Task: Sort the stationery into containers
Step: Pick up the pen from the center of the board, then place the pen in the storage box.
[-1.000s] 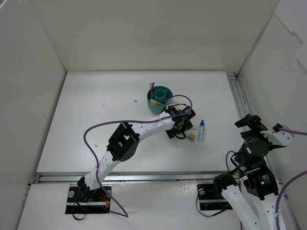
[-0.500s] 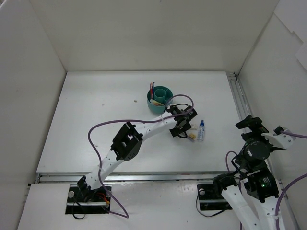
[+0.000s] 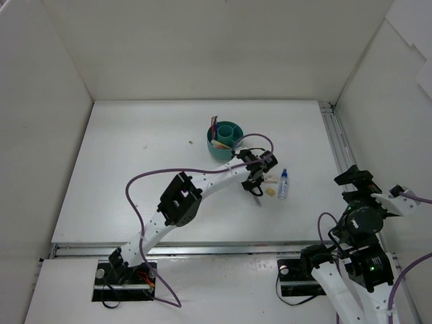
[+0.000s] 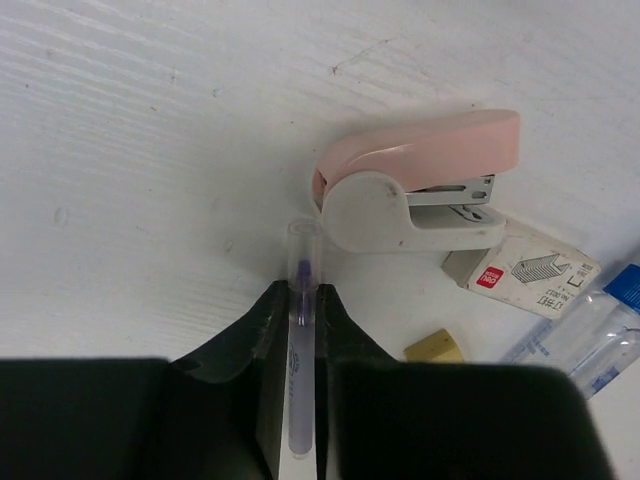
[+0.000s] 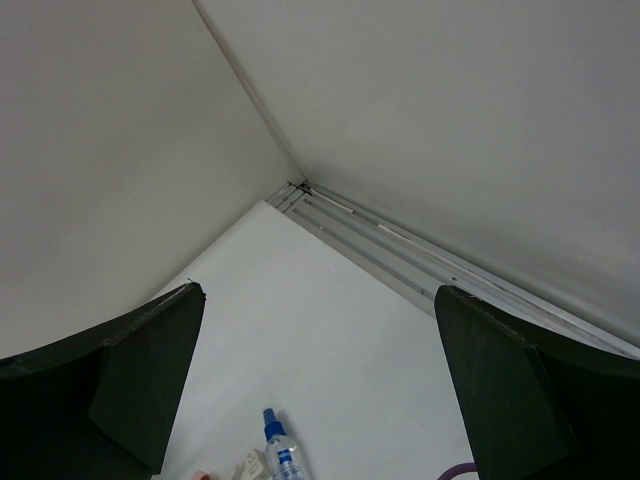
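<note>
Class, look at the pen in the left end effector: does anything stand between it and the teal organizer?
The pink stapler does. The pen is clamped in the left end effector, and the stapler lies on the table between it and the organizer. The bottle lies off to one side.

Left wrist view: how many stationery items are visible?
5: a clear pen clamped in the left gripper, a pink stapler beyond its tip, a staple box, a yellowish eraser and a blue-capped bottle at right. The gripper may hide more.
</note>
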You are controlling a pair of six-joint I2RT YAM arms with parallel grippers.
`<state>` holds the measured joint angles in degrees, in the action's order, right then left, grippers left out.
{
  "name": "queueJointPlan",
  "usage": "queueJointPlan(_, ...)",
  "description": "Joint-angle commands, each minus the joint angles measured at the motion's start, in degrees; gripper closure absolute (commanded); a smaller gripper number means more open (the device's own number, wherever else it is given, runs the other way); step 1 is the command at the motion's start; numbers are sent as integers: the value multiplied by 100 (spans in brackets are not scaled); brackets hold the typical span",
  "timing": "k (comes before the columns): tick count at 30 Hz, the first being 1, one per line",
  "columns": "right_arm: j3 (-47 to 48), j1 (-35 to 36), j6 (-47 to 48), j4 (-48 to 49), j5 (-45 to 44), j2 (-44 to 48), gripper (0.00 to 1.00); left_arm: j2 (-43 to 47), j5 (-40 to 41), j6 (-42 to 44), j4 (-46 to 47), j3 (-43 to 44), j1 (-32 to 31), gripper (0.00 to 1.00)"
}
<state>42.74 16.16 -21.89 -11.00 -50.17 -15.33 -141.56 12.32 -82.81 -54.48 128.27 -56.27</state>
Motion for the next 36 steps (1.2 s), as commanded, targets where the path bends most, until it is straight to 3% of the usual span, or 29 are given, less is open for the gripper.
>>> queueJointPlan(1,-29,10,-79,301,-203,21,2,119,289,142,-599,-47,54,97)
queueJointPlan(7,-29,10,-96,301,-116,65,2,663,568,281,-714,-915,169,100)
queueJointPlan(13,-12,10,-114,292,-37,-40,2,2207,1220,1132,199,-2162,64,100)
queueJointPlan(21,76,1,-70,301,34,-409,2,3827,2299,3479,3248,-3587,64,100)
queueJointPlan(24,50,10,-26,397,-19,-479,2,4433,2556,4981,4828,-4238,64,100)
queueJointPlan(25,24,1,26,519,-19,-540,2,4513,2522,5350,5807,-4405,142,100)
queueJointPlan(26,6,10,131,599,-28,-576,2,4601,2339,6293,6365,-4616,204,100)
queueJointPlan(29,24,1,412,915,-36,-804,2,4742,1109,7633,8124,-5267,511,100)
queueJointPlan(31,32,1,518,1065,-19,-997,2,4708,12,7989,8923,-5558,852,100)
queueJointPlan(32,15,1,615,1239,-28,-1076,2,4646,-723,8251,9067,-5515,968,100)
queueJointPlan(36,6,1,809,1574,-19,-1402,2,4217,-2275,8912,9332,-5225,1399,100)
